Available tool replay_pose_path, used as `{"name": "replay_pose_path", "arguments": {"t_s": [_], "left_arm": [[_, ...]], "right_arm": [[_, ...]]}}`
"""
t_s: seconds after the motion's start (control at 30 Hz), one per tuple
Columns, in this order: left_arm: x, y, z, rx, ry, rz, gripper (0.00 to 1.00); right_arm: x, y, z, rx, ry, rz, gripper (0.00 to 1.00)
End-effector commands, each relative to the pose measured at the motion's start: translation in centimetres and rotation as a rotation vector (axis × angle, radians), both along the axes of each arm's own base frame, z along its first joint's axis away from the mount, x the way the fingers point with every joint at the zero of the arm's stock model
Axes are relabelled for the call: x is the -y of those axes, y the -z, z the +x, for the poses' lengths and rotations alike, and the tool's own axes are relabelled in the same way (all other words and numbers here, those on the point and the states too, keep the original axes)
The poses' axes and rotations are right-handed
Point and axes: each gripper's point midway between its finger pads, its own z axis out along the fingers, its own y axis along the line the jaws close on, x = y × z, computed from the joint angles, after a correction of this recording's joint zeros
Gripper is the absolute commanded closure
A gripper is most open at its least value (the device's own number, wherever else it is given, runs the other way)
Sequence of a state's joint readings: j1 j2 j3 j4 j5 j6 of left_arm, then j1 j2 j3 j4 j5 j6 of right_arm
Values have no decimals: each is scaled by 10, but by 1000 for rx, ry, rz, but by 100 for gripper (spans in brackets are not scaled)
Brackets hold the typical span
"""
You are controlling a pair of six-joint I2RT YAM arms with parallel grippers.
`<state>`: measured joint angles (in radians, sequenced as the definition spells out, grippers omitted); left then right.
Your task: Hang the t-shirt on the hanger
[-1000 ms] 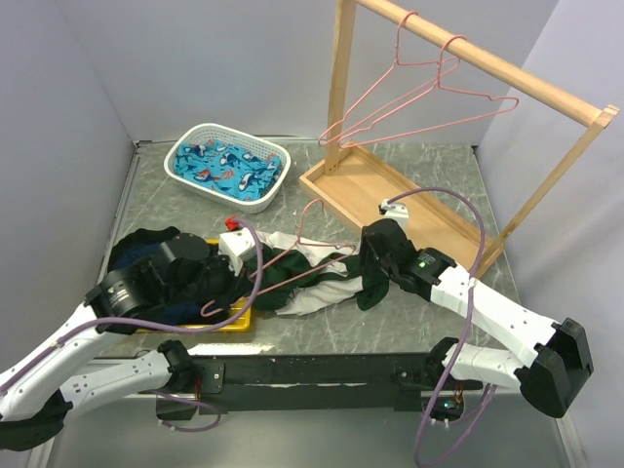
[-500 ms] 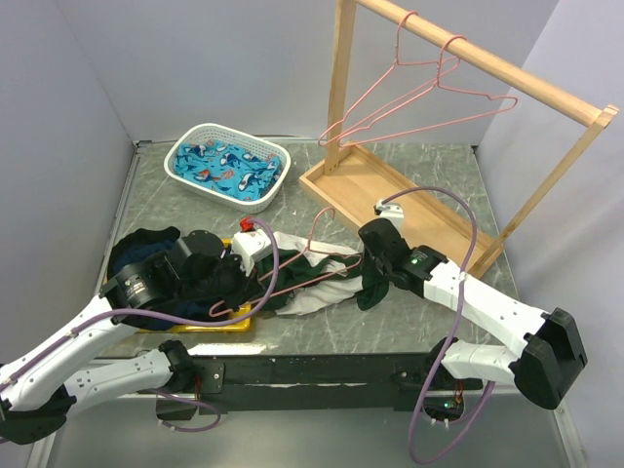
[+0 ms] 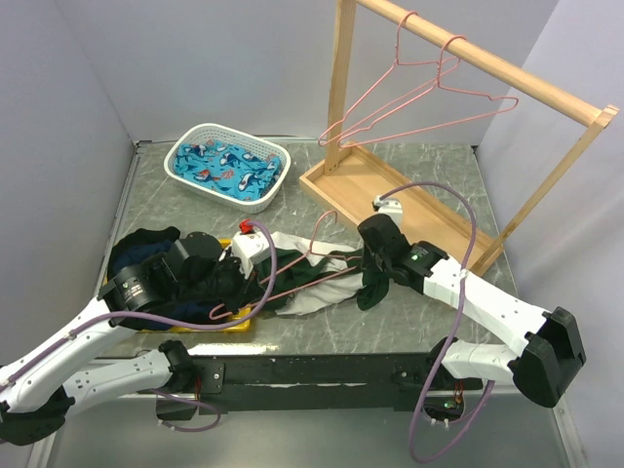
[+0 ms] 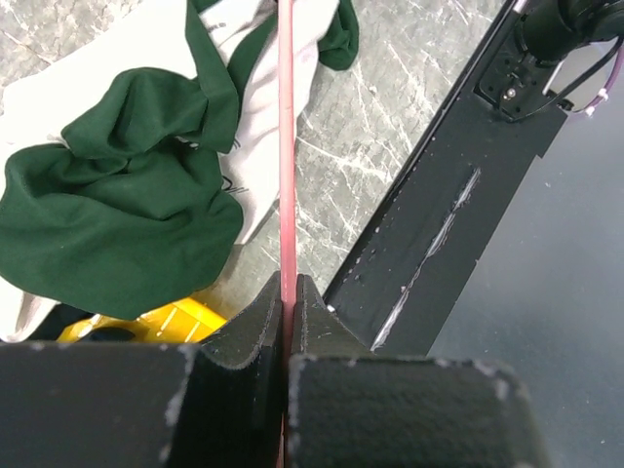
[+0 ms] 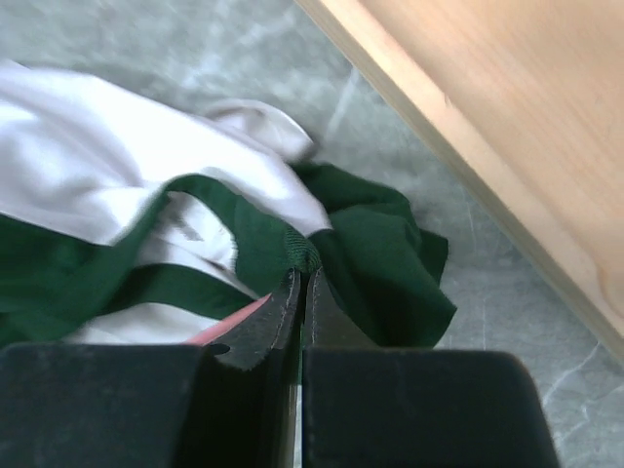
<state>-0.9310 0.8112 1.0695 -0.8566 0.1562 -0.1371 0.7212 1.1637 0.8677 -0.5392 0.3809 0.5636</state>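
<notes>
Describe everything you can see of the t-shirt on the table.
The t-shirt is soft cloth, white-bodied with dark green sleeves and collar. It lies crumpled on the grey marbled table. The right gripper is shut on a green edge of it, and the pink wire hanger, clamped in the left gripper, runs across its white part.

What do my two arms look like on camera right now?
Both the left arm and right arm have white links with black joints, matte black jaws and looping purple cables. A small green light glows on the right arm.
</notes>
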Motion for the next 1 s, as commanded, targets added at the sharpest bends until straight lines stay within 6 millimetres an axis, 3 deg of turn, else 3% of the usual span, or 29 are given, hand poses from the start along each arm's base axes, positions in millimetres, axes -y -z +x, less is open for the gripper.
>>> {"name": "replay_pose_path", "arguments": {"t_s": [0.0,0.1,0.3,0.37,0.6,0.7,0.83,0.9,0.97], "left_arm": [[9,-18,0,34,18,-85,99],[11,-16,2,35,2,-95,99],[14,-38,21,125,-88,-214,99],[16,-48,27,157,-111,-260,99],[28,-47,35,169,-140,-354,99],[24,-52,42,187,-195,-398,99],[12,-75,42,236,-251,-532,99],[12,-72,43,232,-272,-581,99],[12,-84,41,237,-276,-668,99]], "right_arm": [[-21,-62,20,141,-54,60,100],[-44,-97,19,203,-122,99,100],[-77,-141,8,271,-241,180,100],[-88,-151,-2,279,-289,212,100],[-112,-215,-32,357,-412,328,100],[-124,-237,-44,374,-469,361,100],[-137,-244,-51,368,-512,353,100],[-144,-240,-56,354,-541,352,100],[-146,-235,-57,349,-546,355,100]]}}
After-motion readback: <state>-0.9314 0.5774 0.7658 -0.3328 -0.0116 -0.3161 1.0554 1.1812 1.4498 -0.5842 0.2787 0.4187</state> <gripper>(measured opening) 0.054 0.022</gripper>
